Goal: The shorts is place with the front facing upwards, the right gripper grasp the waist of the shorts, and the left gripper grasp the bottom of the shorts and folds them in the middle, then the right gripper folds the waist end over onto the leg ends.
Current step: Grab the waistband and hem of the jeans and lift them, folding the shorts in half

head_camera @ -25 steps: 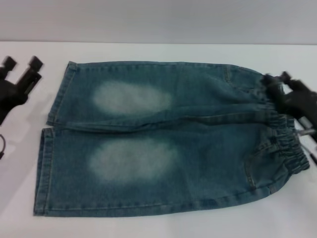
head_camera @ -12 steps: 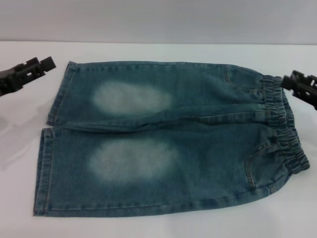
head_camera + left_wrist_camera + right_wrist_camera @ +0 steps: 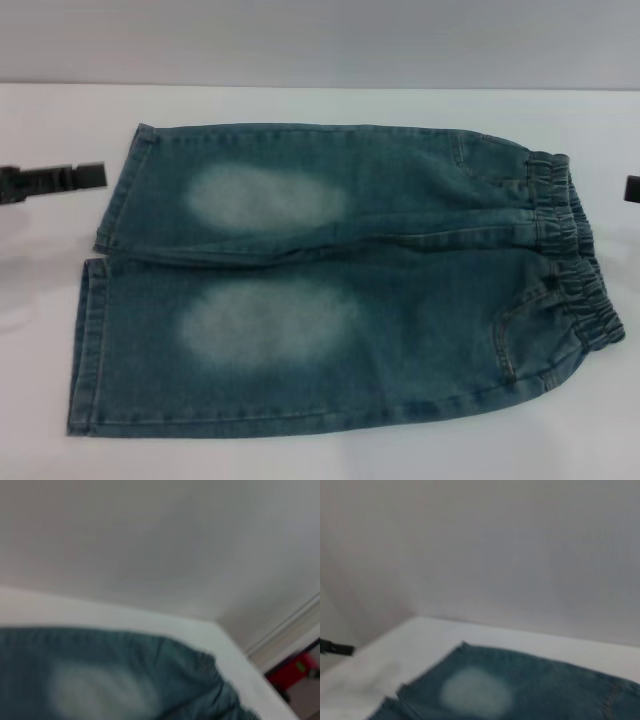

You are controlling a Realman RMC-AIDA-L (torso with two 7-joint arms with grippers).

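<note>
Only the left claw (image 3: 55, 181) lies level beside the shorts (image 3: 330, 280), spread unclear; right claw (image 3: 632, 188) barely shows

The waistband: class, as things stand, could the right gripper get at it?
Probably yes. The right gripper sits at the table's right edge, beside the waistband, with only bare table between them. Nothing lies on the shorts.

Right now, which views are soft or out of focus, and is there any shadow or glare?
Head view: shorts fairly sharp, faint shadow near the left pincer, no glare. Left wrist view: shorts heavily blurred. Right wrist view: soft too, shorts' edges smeared.
</note>
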